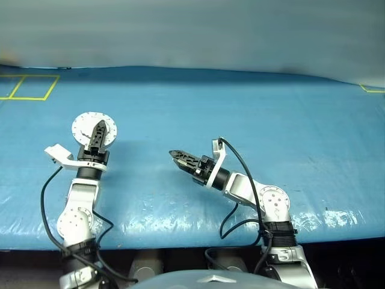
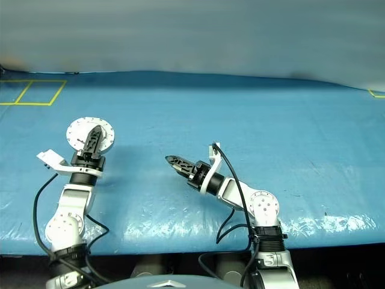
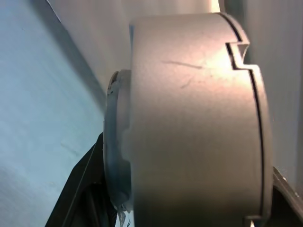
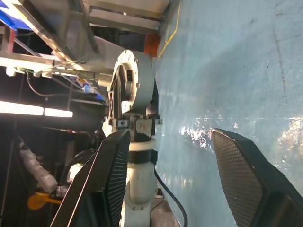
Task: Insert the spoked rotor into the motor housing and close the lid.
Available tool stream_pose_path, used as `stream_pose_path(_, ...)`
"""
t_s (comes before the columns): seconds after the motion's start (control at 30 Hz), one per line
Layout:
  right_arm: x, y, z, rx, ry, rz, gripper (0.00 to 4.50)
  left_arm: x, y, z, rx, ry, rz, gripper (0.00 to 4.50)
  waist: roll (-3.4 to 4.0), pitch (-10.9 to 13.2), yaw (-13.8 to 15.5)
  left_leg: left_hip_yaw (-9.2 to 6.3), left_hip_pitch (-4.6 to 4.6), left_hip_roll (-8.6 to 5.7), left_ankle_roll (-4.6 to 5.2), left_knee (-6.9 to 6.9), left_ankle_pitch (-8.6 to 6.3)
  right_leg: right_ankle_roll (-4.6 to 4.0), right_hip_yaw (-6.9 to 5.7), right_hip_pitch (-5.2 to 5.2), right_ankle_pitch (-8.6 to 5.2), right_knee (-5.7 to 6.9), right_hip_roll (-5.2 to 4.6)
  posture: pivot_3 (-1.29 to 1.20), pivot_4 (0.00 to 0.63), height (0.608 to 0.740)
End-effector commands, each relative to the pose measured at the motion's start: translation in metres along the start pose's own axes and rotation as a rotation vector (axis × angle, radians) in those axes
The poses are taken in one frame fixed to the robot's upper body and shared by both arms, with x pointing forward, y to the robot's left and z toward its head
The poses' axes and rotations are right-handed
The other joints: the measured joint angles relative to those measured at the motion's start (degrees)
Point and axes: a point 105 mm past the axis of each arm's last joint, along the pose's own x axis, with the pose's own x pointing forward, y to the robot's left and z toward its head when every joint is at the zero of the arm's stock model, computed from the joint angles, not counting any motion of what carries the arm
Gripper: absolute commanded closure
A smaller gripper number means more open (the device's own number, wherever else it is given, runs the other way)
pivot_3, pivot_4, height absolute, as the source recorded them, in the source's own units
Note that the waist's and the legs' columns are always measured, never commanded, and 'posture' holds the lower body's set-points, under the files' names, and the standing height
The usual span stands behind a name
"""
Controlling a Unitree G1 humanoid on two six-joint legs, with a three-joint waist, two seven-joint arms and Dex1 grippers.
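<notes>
One grip carries everything: left pincer (image 1: 100,133) clamped on the closed motor housing (image 1: 93,128), lid (image 3: 118,146) shut, above the worktop (image 1: 240,108). Could slip and drop. Right pincer (image 1: 180,159), open and empty, well aside, unable to catch.

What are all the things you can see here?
Motor housing: one, silver-grey, round, with its lid shut, held up over the table on the robot's left side.
Table: one, covered in a blue sheet, in front of the robot.
Yellow tape lines: a few, yellow, on the blue sheet at the far left corner and one bit at the far right edge.
Left gripper: one, black fingers, closed on the motor housing.
Right gripper: one, black fingers, open and holding nothing, over the middle of the table.
</notes>
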Motion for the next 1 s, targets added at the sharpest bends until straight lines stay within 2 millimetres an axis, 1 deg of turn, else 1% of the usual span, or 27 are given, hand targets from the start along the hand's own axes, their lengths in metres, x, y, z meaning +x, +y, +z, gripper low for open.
stream_pose_path(0.03,0.002,0.012,0.001,-0.039,-0.002,0.048,1.61,0.018,0.003,0.000,0.028,0.002,-0.009,2.06,-0.05,-0.02,0.22,0.01,-0.01,-0.01,0.00,0.01,0.00,0.01,0.00,0.00,0.01,-0.02,0.00,0.00,0.150,0.740)
stream_pose_path(0.13,0.001,0.012,0.000,-0.048,-0.004,0.042,1.61,0.027,0.025,-0.002,0.034,0.005,0.069,2.06,-0.16,-0.03,0.17,0.07,-0.05,-0.03,0.01,0.04,0.00,0.03,0.00,0.03,0.02,-0.04,0.00,0.00,0.150,0.740)
stream_pose_path(0.2,0.000,0.010,0.000,-0.051,-0.008,0.031,1.61,0.029,0.034,-0.001,0.030,0.001,0.095,2.06,-0.21,-0.01,-0.12,0.07,-0.05,-0.03,0.01,0.04,0.00,0.03,0.01,0.01,0.02,-0.03,0.00,0.00,0.150,0.740)
stream_pose_path(0.27,-0.002,0.010,-0.001,-0.052,-0.010,0.026,1.61,0.030,0.040,-0.003,0.027,0.001,0.118,2.06,-0.25,0.01,-0.53,0.06,-0.05,0.00,0.01,0.00,0.00,0.03,0.02,-0.02,0.02,-0.02,0.02,0.00,0.150,0.740)
stream_pose_path(0.4,-0.003,0.006,-0.002,-0.054,-0.013,0.006,1.61,0.029,0.047,-0.015,0.047,0.057,0.138,2.06,-0.26,0.01,-0.55,0.06,-0.04,0.01,-0.01,-0.07,0.01,0.03,0.01,-0.04,0.02,0.01,0.01,0.00,0.150,0.740)
stream_pose_path(0.47,-0.003,0.006,-0.002,-0.054,-0.015,0.003,1.61,0.025,0.055,-0.013,0.079,0.044,0.183,2.06,-0.26,0.00,-0.56,0.06,-0.03,0.01,-0.01,-0.06,0.01,0.03,0.02,-0.03,0.02,0.02,0.01,0.00,0.150,0.740)
stream_pose_path(0.5,-0.003,0.005,-0.001,-0.054,-0.018,0.002,1.57,0.023,0.056,-0.010,0.080,0.033,0.183,1.36,-0.26,0.00,-0.58,0.05,0.00,0.01,-0.01,-0.04,0.01,0.03,0.03,-0.01,0.02,0.03,0.00,0.00,0.150,0.740)
stream_pose_path(0.53,-0.003,0.005,-0.001,-0.054,-0.021,0.000,1.57,0.021,0.057,-0.008,0.080,0.027,0.185,1.18,-0.26,0.00,-0.62,0.05,0.04,0.01,-0.01,-0.04,0.01,0.03,0.05,0.00,0.02,0.04,0.00,0.00,0.150,0.740)
stream_pose_path(0.57,-0.004,0.004,-0.001,-0.056,-0.021,-0.003,1.57,0.019,0.060,-0.005,0.088,0.025,0.198,0.91,-0.26,0.00,-0.69,0.05,0.09,0.02,-0.01,-0.04,0.02,0.03,0.06,0.03,0.02,0.07,0.00,0.00,0.150,0.740)
stream_pose_path(0.63,-0.003,0.002,-0.001,-0.050,-0.020,-0.007,1.57,0.014,0.066,-0.001,0.120,0.024,0.241,0.26,-0.25,-0.01,-0.90,0.03,0.18,0.03,-0.03,-0.05,0.04,-0.01,0.08,0.07,0.04,0.13,0.01,0.00,0.150,0.740)
stream_pose_path(0.67,-0.003,0.002,-0.002,-0.048,-0.018,-0.007,1.57,0.011,0.070,0.003,0.124,0.013,0.263,0.04,-0.24,-0.01,-1.09,0.02,0.25,0.05,-0.04,-0.06,0.06,-0.05,0.10,0.09,0.06,0.15,0.03,0.00,0.150,0.740)
stream_pose_path(0.77,-0.002,0.002,-0.003,-0.049,-0.010,-0.004,1.57,-0.001,0.076,0.021,0.122,-0.042,0.289,0.04,-0.24,-0.01,-2.13,0.13,0.55,0.10,-0.03,-0.13,0.12,-0.09,0.34,0.20,0.08,0.25,0.11,0.00,0.150,0.740)
stream_pose_path(0.83,-0.002,0.002,-0.004,-0.051,-0.006,-0.002,1.57,-0.012,0.079,0.036,0.128,-0.090,0.310,0.04,-0.24,-0.01,-2.83,0.25,0.94,0.14,-0.02,-0.28,0.11,-0.14,0.48,0.46,0.06,0.23,0.15,0.00,0.150,0.740)
stream_pose_path(1.0,-0.001,-0.001,-0.007,-0.044,0.002,-0.005,1.57,-0.050,0.089,0.081,0.188,-0.204,0.392,0.04,-0.24,-0.01,-3.04,0.30,1.01,0.33,-0.03,-0.36,0.11,-0.22,0.53,0.47,0.02,0.22,0.29,0.00,0.150,0.740)
